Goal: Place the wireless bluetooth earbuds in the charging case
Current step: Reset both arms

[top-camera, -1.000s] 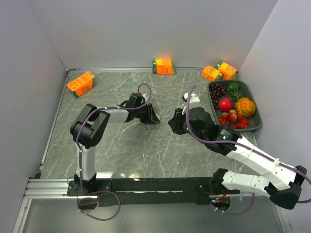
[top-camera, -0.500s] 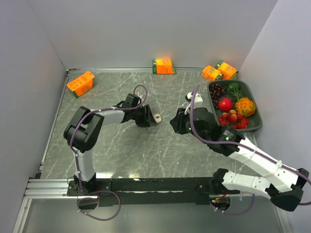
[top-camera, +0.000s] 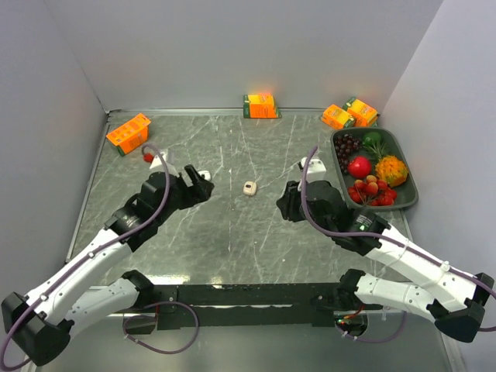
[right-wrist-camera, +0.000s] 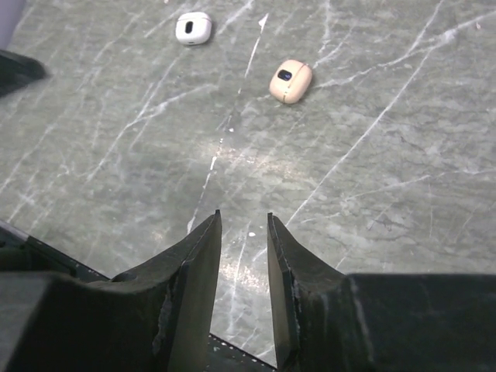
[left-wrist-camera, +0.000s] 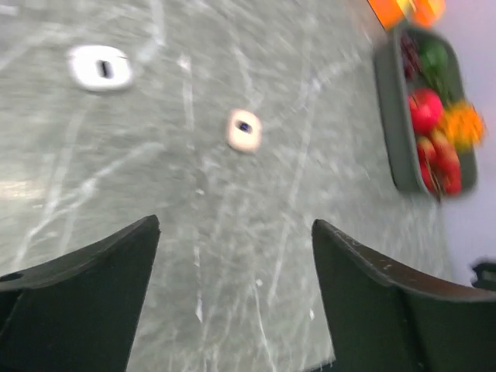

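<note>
This is looking like a robotics lab test cell: plain pale walls (top-camera: 232,46) are boxing in a marbled grey table (top-camera: 232,232), two cabled robot arms (top-camera: 403,252) are sitting bolted to a black rail (top-camera: 248,294), and orange cartons (top-camera: 128,132) and a fruit tray (top-camera: 413,194) are lying around the edges

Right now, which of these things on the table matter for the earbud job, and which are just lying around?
For the job:
beige charging case
white charging case
No loose earbuds show.

Just lying about:
tray of fruit
orange box at left
orange box at the back
two orange boxes beside the tray
</note>
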Tool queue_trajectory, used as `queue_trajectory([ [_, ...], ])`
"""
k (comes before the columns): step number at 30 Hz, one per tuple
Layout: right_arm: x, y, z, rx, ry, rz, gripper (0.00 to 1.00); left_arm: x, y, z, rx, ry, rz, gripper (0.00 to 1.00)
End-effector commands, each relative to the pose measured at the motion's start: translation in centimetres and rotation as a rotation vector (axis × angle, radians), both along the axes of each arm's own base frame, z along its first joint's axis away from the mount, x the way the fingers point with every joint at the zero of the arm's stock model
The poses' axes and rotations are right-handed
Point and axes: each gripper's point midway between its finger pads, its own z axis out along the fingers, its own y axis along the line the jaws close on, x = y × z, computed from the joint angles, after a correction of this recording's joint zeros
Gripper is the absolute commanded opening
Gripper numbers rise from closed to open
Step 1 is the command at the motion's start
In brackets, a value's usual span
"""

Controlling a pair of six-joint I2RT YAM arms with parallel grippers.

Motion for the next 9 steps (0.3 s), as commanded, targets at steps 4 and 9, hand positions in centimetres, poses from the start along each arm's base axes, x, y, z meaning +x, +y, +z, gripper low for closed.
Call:
queue_trajectory([
  [4,0.3,-0.5,-0.3,0.023,-0.022,-0.032,0.46,-1.1,3.8,-4.3,0.002,0.082,0.207,0.9],
  [9,0.3,-0.4,-0.4,0.01,-0.025,-0.014,0.61,-1.0,4.3,-3.0,0.009,-0.004,0.188,0.9],
])
